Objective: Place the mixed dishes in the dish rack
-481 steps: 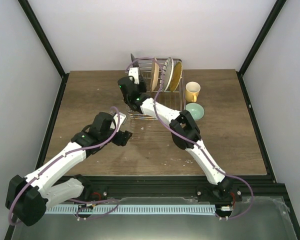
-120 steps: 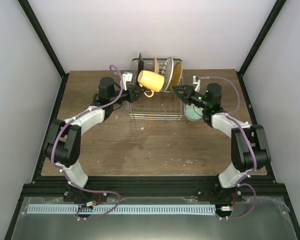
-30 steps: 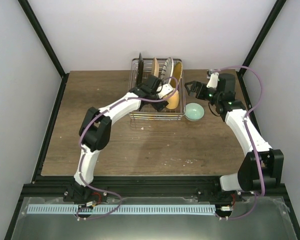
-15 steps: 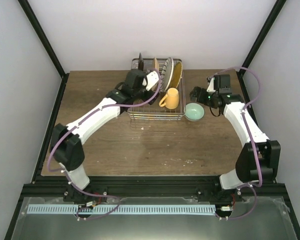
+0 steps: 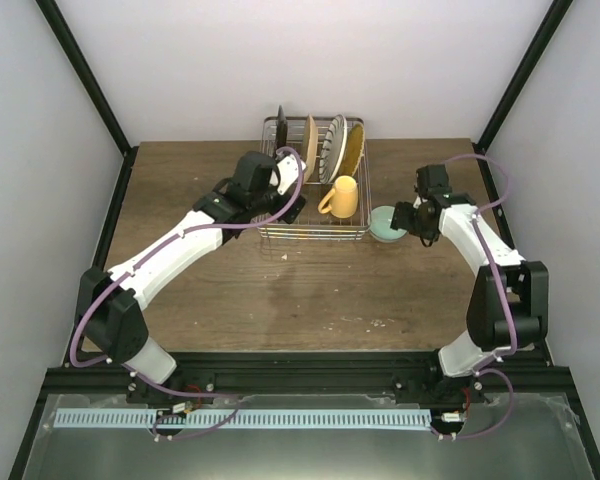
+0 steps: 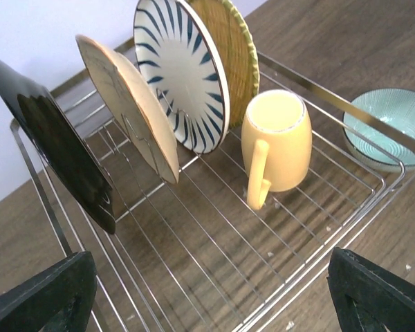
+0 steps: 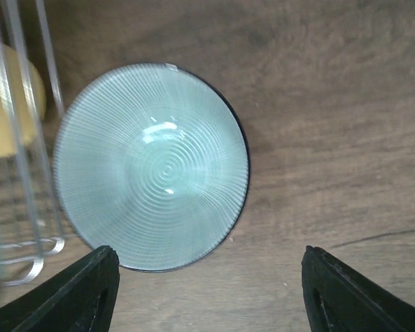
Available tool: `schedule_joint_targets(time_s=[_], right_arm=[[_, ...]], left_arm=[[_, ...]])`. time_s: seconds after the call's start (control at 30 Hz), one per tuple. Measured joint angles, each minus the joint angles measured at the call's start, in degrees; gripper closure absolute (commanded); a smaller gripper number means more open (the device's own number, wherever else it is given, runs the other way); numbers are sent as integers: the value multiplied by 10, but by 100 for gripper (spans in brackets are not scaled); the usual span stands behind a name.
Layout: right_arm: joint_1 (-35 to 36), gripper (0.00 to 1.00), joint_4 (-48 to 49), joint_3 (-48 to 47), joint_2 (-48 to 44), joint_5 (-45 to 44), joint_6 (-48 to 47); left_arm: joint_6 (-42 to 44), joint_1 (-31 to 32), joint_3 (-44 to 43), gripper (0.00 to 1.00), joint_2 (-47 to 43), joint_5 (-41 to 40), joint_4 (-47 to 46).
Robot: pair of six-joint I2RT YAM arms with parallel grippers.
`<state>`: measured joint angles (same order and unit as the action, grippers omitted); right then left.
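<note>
1. Nearest: bare brown wood of the desk (image 5: 280, 290), with both arms stretched across it toward the far side.
2. Left of the middle: left tool (image 6: 209, 290) over the near-left part of the dish rack (image 6: 332, 99), jaws spread wide, nothing between them but the wire grid floor below.
3. On the right: right tool (image 7: 207, 263) poised at the right edge of the mint-green bowl (image 7: 152, 166), jaws apart, dark fingers (image 7: 76, 290) close to the bowl's rim. Cannot tell whether they touch the rim.
4. Same bowl: flat on the desk, mouth up, outside the rack and just beside its near-right corner.
5. Inside the rack, right part: yellow mug (image 6: 277, 149), standing on the grid floor, mouth down, handle turned to the left.
6. Farther back in the rack: four plates on edge among the prongs, all tilted, in a row from left to right: black plate (image 6: 59, 152), beige plate (image 6: 128, 107), striped plate (image 6: 180, 72), woven plate (image 6: 228, 55).
7. Woven plate directly behind the mug and very close to it. Cannot tell whether they touch.
8. Farthest: back rim of the rack, at the far edge of the desk.
</note>
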<state>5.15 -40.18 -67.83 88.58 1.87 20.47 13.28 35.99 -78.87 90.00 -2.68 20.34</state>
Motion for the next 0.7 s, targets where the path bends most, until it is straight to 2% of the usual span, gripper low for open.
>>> schedule_joint_targets(time_s=[0.27, 0.5, 0.7], right_arm=[[0, 42, 41, 63, 44, -13, 4], [0, 44, 94, 58, 92, -14, 5], [0, 66, 125, 43, 124, -14, 3]], left_arm=[[-14, 0, 5, 7, -3, 4, 4], [-16, -3, 5, 7, -4, 3, 3], [-16, -7, 5, 7, -4, 3, 3]])
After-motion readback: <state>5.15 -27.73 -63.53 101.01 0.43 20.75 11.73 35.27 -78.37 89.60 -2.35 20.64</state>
